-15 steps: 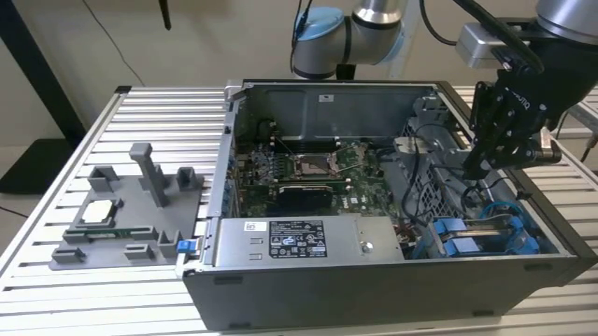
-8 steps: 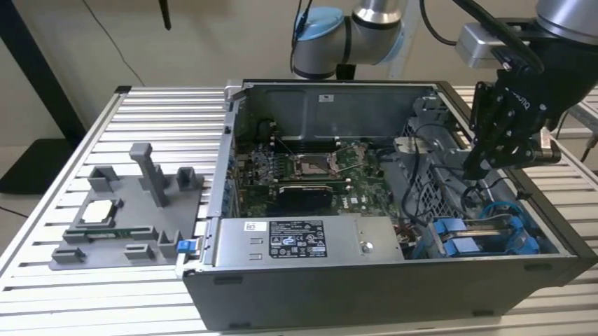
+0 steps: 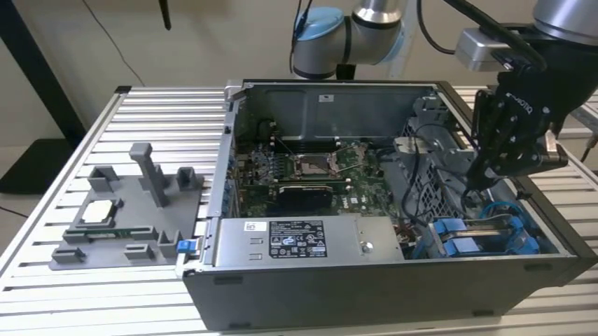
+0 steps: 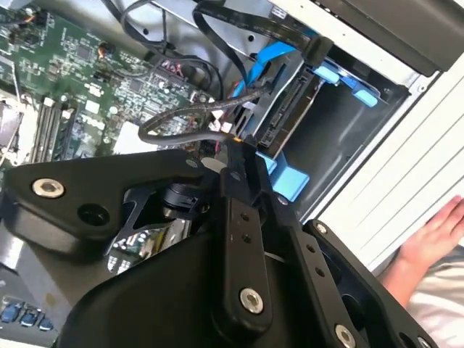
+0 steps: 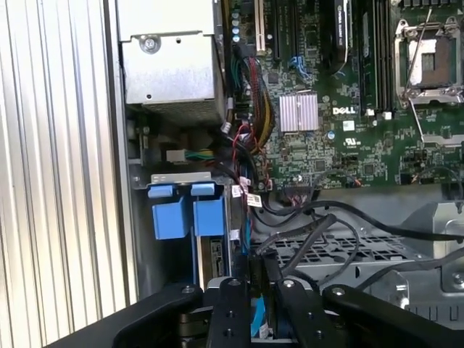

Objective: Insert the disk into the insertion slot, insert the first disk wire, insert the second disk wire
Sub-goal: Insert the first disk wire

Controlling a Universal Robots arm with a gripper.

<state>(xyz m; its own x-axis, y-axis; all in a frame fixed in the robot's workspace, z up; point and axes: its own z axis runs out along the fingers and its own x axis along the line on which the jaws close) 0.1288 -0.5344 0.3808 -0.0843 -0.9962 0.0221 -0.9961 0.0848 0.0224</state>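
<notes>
Black claw (image 3: 475,182); arm (image 3: 374,38) seemingly silver-blue.

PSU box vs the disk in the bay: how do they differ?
The power supply box is bare grey metal; the disk is framed in blue plastic. The box is far bulkier than the slim disk. In the exterior view the box sits mid-front, the disk at that view's right, with the gripper hanging near the disk, not the box. Both sit inside the open case.
</notes>
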